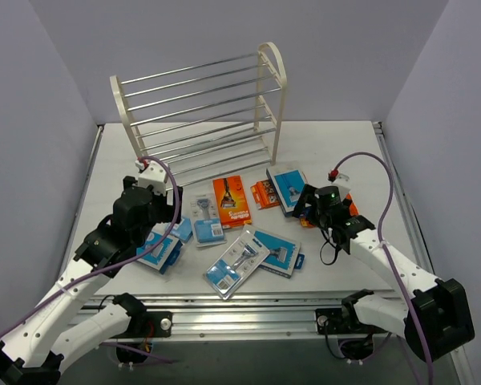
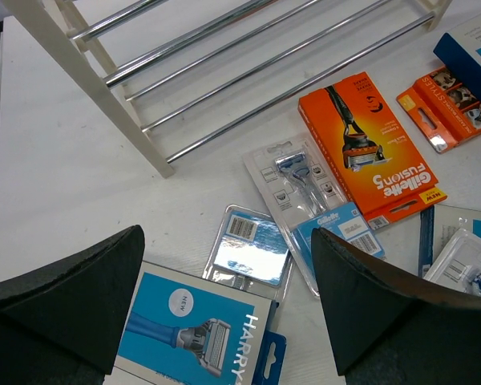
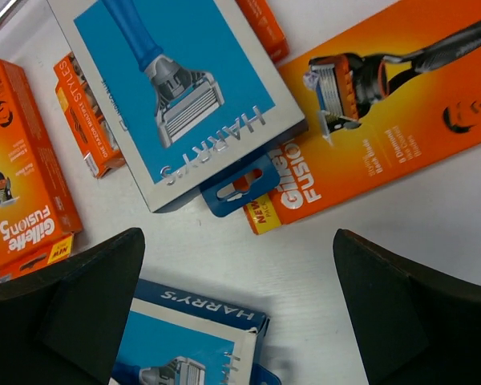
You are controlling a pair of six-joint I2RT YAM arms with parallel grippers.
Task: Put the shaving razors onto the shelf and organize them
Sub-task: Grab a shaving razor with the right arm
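Bolted side by side at the near edge. On the left, the left arm (image 1: pixel 56 305) bent at the elbow and leaning in toward the middle, with the left gripper (image 1: pixel 152 216) (image 2: pixel 224 241) pointing only slightly down, high. Jaws wide apart, black fingers (image 2: pixel 72 305) spread far to each side. On the right, the right arm (image 1: pixel 393 261) stretched forward and in, with the right gripper (image 1: pixel 311 204) (image 3: pixel 239 237) tipped down too. Same wide-apart jaws there, dark fingers (image 3: pixel 409 305) far from each other.
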